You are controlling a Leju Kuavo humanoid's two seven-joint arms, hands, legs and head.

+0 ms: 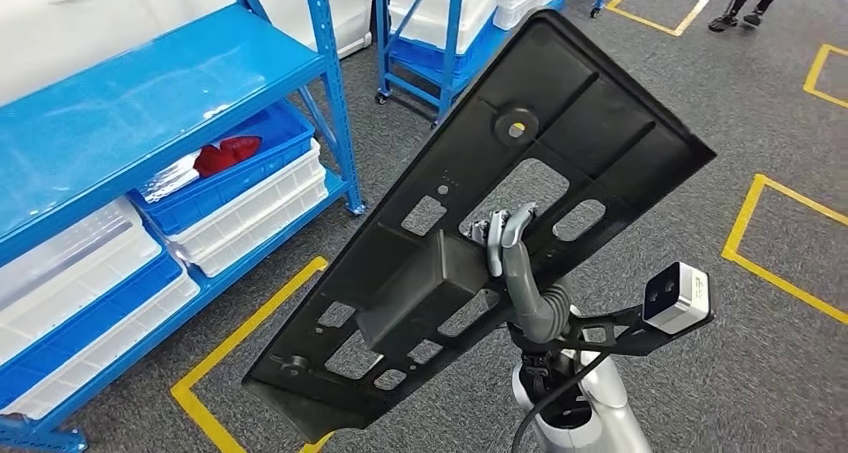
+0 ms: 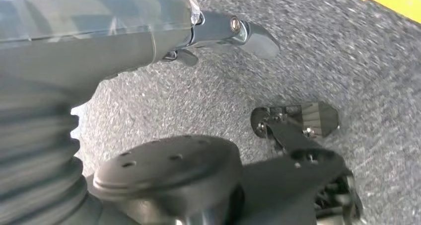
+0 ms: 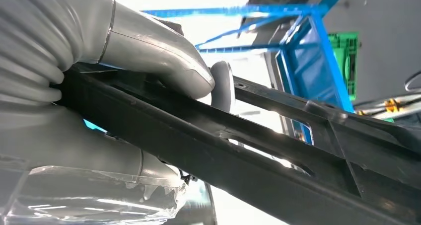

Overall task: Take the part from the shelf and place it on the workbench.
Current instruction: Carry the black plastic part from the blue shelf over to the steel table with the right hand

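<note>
No text, label, brand, number or sign can be read in any of the views. The yellow tape lines on the grey floor at the right of the head view carry no writing.

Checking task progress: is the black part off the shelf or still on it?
Off. The right hand holds the black part tilted above the floor, clear of the blue shelf.

Red items are seen lying in a blue bin, stacked on white trays; yellow floor tape is laid across grey carpet; a person's feet are glimpsed beyond.
</note>
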